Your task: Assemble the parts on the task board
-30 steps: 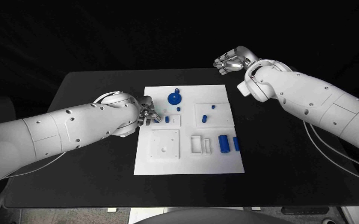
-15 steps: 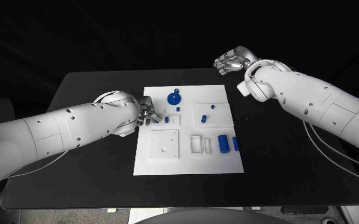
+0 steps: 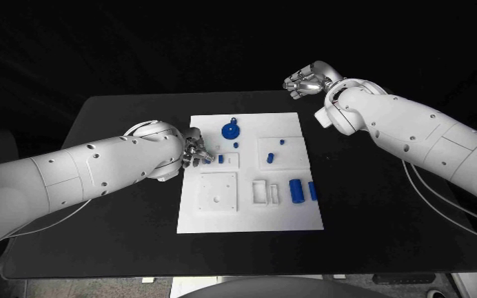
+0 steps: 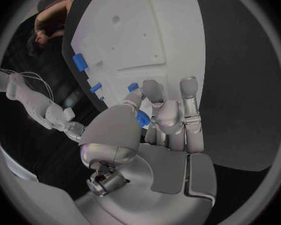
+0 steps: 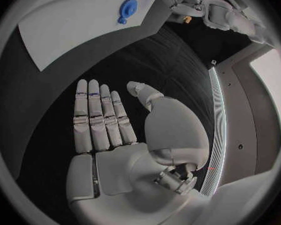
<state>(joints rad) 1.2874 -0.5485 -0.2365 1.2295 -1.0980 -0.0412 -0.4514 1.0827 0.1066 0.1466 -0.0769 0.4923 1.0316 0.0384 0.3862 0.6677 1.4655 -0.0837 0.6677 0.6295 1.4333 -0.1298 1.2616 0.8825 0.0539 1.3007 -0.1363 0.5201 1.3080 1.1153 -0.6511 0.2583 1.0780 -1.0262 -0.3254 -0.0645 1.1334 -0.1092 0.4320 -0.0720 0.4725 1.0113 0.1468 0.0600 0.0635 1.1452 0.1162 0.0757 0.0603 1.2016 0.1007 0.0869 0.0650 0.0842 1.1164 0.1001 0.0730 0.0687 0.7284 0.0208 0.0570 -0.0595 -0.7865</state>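
**Left hand pinching a small blue part at the board edge, easy one to fumble**

Nearest the robot, a narrow strip of the task board (image 3: 249,219) is bare white. A bit further in sit a square recessed plate (image 3: 218,192), then two blue cylinders (image 3: 297,190) toward the board's right edge.

Mid-board at the left edge is the left hand (image 3: 196,152). In the wrist view its fingers (image 4: 168,116) are curled in with a small blue part (image 4: 142,117) tucked between thumb and fingers, so I'd call it grasping that piece. The grip looks shallow to me. If the fingers shift, the part could roll out or go into its slot tilted. The hand also sits close to the short blue peg (image 3: 220,159), so it might knock that.

Further back, the blue disc (image 3: 231,131) sits near the far edge. The right hand (image 3: 308,81) hovers past the table's far edge, released and holding nothing, fingers straight.
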